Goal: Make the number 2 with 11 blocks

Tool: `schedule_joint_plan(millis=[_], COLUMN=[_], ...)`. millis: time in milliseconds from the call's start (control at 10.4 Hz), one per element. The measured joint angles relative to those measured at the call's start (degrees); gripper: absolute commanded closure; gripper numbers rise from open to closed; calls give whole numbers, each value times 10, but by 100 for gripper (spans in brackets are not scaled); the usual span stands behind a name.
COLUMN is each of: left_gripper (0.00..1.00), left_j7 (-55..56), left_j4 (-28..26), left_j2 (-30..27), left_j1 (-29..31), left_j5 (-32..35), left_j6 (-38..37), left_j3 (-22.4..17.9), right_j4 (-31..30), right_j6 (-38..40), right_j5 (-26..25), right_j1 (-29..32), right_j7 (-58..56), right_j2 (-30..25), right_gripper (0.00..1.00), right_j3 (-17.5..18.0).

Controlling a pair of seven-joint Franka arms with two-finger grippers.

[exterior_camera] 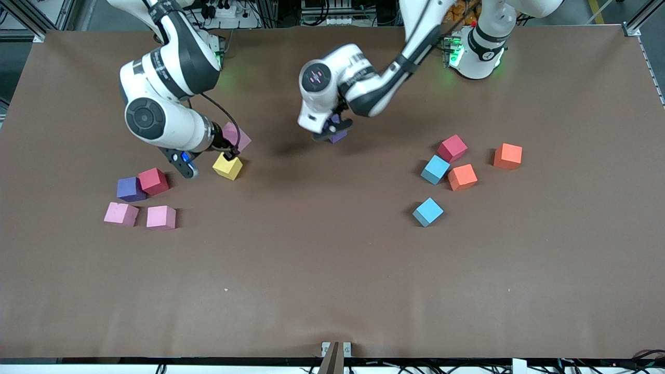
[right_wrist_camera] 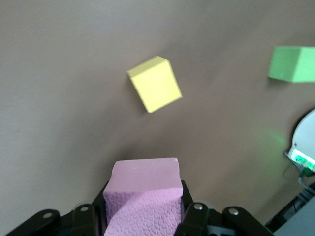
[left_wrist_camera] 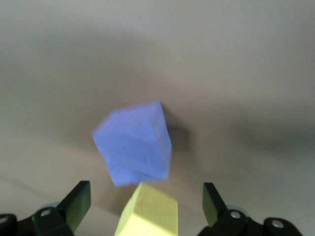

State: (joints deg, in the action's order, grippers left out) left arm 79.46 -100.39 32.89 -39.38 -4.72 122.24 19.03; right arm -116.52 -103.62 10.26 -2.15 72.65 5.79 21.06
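Toward the right arm's end of the table, two pink blocks [exterior_camera: 121, 213] [exterior_camera: 161, 217] lie side by side closest to the front camera, with a purple block [exterior_camera: 130, 189] and a red block [exterior_camera: 154, 181] touching each other just farther from it. The right gripper [right_wrist_camera: 143, 196] is high over the table near them, its jaws closed tight on a third pink block [exterior_camera: 238, 136], which fills the gap between the fingers [right_wrist_camera: 187, 199]. A yellow block [exterior_camera: 227, 166] rests on the table below that gripper, outside the jaws. Around mid-table the left gripper [left_wrist_camera: 145, 191] hangs low with its jaws spread wide and gripping nothing. A second yellow block [left_wrist_camera: 147, 216] sits in the gap between its fingers [left_wrist_camera: 78, 196], touching neither. Another purple block [left_wrist_camera: 135, 147] lies just past the fingertips. Toward the left arm's end, a second red block [exterior_camera: 452, 148], a light blue block [exterior_camera: 435, 169] and an orange block [exterior_camera: 462, 176] cluster closely. Another orange block [exterior_camera: 507, 156] sits near them and another light blue block [exterior_camera: 427, 211] lies alone, nearer the front camera.
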Motion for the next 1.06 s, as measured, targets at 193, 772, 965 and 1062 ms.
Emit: schedule_joint_plan(millis=[193, 772, 965, 1062], left_gripper=[0, 0, 0, 0], left_j7=[10, 52, 55, 60], left_j4=[-13, -78, -80, -81], left_j2=[2, 8, 8, 8], left_j1=[27, 15, 16, 16], left_j5=[-9, -25, -25, -25], left_j6=[9, 86, 86, 86], left_j3=[1, 9, 9, 9], right_j4=[-40, -194, -228, -238], right_j6=[-23, -211, -253, -271], right_j5=[12, 73, 93, 117], right_j1=[0, -17, -21, -21], right_j7=[95, 330, 388, 393], right_j2=[-16, -19, -19, -19], right_gripper=[100, 100, 100, 100], right_j3=[7, 106, 139, 155])
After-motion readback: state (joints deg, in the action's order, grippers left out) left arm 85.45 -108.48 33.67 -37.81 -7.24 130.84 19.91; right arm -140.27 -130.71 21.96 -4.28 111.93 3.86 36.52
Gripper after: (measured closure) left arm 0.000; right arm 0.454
